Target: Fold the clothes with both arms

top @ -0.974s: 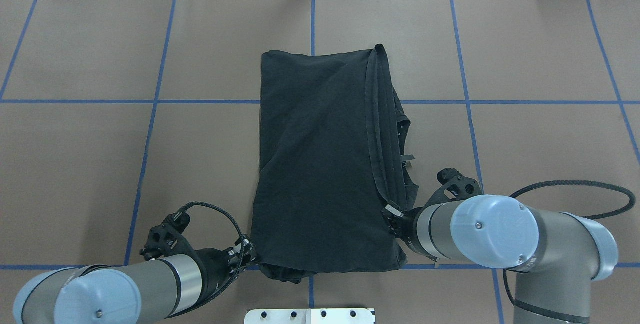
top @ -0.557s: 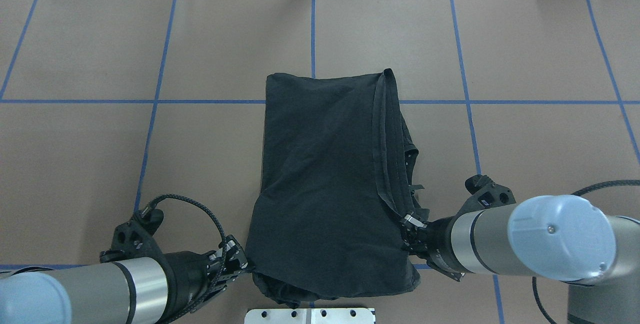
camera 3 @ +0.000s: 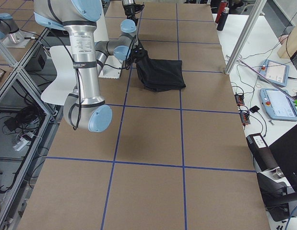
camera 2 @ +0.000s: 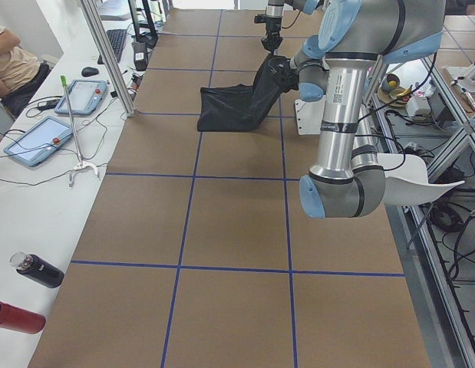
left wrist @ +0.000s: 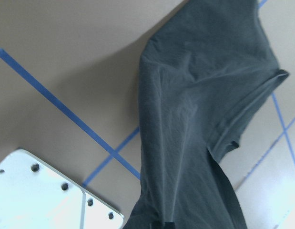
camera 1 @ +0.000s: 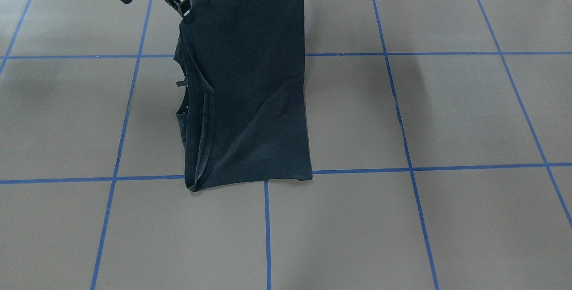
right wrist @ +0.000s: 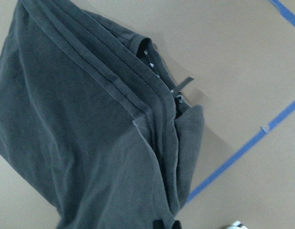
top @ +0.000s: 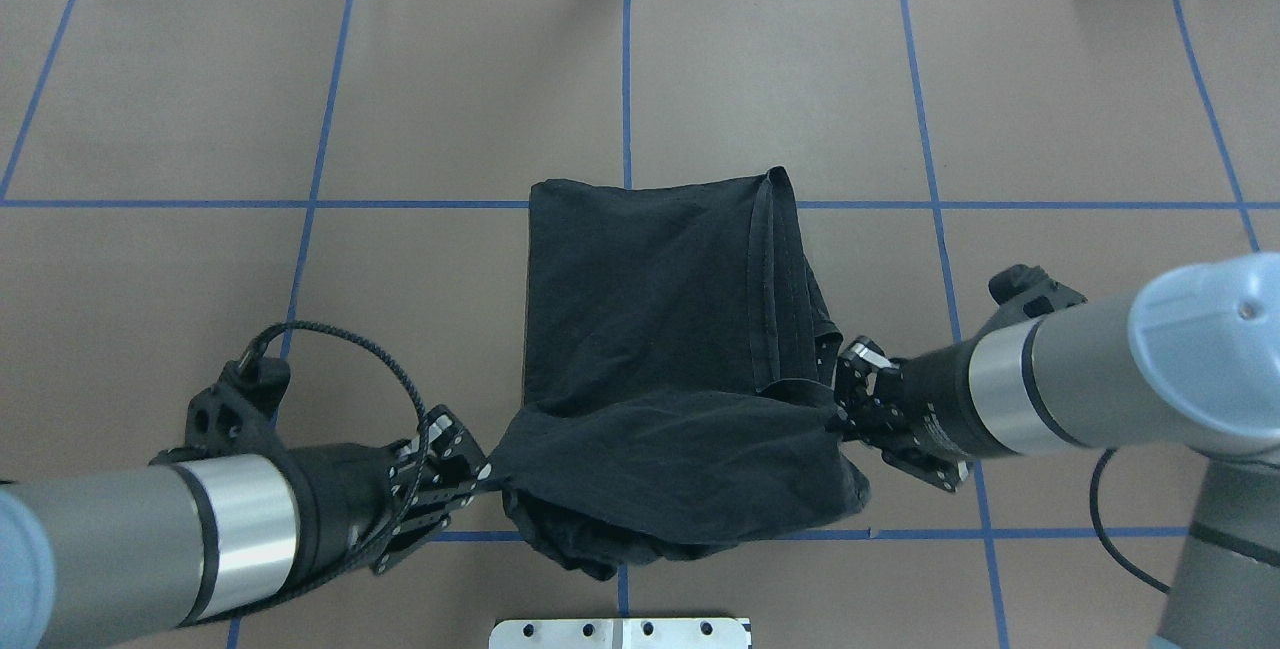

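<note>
The left gripper clamps the near left corner of the black T-shirt, holding it above the bench. The shirt's far half lies flat at mid-bench. The right gripper pinches its near right corner, also raised.

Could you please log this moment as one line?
left gripper: shut on black T-shirt | right gripper: likewise | near edge raised, far edge on table

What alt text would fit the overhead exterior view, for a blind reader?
A black T-shirt lies on a brown table with blue grid lines; the left gripper and the right gripper each pinch a near corner, holding that edge up.
</note>
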`<state>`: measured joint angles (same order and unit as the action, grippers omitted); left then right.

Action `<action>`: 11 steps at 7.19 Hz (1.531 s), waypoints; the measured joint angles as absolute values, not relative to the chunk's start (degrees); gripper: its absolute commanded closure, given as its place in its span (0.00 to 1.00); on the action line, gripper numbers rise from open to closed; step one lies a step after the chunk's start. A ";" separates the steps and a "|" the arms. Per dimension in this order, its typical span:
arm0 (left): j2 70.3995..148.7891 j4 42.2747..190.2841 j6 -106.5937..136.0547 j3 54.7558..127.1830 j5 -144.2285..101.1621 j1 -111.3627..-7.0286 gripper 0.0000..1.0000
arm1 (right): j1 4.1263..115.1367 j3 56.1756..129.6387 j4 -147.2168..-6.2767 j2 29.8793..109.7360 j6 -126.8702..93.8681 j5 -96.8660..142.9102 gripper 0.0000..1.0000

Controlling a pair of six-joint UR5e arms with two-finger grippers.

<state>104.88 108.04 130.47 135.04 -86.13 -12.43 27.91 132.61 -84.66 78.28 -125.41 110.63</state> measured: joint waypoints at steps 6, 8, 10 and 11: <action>117.05 115.13 119.82 109.10 -90.93 -28.68 1.00 | 39.80 103.28 -78.52 61.44 -119.10 114.66 1.00; 120.07 119.25 116.62 101.13 -90.96 -32.22 0.63 | 41.92 95.55 -73.55 59.38 -117.16 114.60 0.04; 124.57 129.61 111.44 85.76 -90.93 -37.29 0.02 | 44.43 77.01 -65.53 50.50 -114.50 114.11 0.00; 126.58 134.55 107.98 78.62 -90.97 -40.36 0.00 | 46.94 68.28 -62.59 46.05 -110.66 114.70 0.00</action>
